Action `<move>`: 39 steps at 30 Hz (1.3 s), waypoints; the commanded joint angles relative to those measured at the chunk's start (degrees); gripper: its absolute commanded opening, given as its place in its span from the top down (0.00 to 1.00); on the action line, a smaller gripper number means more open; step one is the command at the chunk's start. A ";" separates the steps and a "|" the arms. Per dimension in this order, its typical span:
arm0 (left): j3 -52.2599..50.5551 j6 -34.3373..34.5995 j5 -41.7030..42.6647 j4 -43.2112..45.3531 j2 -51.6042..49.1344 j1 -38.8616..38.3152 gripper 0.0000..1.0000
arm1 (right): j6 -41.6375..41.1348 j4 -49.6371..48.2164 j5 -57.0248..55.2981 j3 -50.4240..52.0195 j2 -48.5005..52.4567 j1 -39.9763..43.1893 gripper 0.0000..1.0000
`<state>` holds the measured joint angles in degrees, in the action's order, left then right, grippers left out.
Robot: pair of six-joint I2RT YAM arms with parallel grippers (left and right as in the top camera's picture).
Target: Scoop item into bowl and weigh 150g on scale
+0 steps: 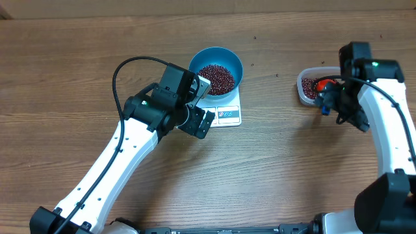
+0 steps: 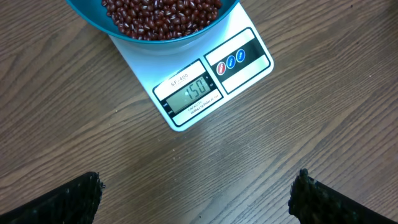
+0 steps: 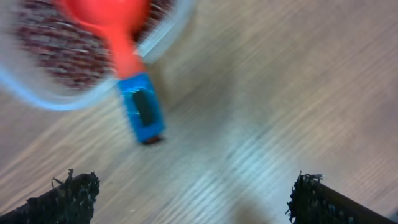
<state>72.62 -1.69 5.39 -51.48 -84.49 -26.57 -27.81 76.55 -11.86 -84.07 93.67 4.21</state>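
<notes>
Overhead: bowl [image 1: 234, 62] holding beans [image 1: 216, 78] sits on scale [image 1: 227, 107], upper centre of tabletop [image 1: 273, 169]. Left end effector [image 1: 200, 122] just beside scale's left front corner. Right end effector [image 1: 337, 107] at near edge of clear tub [image 1: 302, 88], scoop [image 1: 325, 83] inside. Wide bare wood between arms.

Left wrist: display reads 150; bowl overhangs scale's far edge. Fingers [image 2: 68, 199] spread wide, nothing between.

Right wrist: blurred. Scoop's blue handle end sits just outside tub rim. Fingers [image 3: 68, 199] wide apart, empty.
</notes>
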 commanded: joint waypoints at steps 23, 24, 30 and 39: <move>0.24 -0.46 0.44 0.07 1.33 0.28 0.00 | 45.22 -4.26 44.52 -2.19 -8.74 -10.51 0.00; 0.24 -0.46 0.44 0.09 1.33 0.31 0.00 | 45.22 -4.26 44.52 -2.19 -8.74 -10.51 0.00; 0.24 -0.46 0.44 0.09 1.33 0.31 0.00 | 45.24 -4.22 40.76 -2.12 -9.62 -10.51 0.00; 0.24 -0.46 0.44 0.07 1.33 0.28 0.00 | 46.53 -12.90 36.98 10.05 -28.92 -10.49 0.00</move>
<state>72.62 -1.69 5.39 -51.46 -84.49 -26.57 17.82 66.11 26.30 -79.53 73.08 -6.42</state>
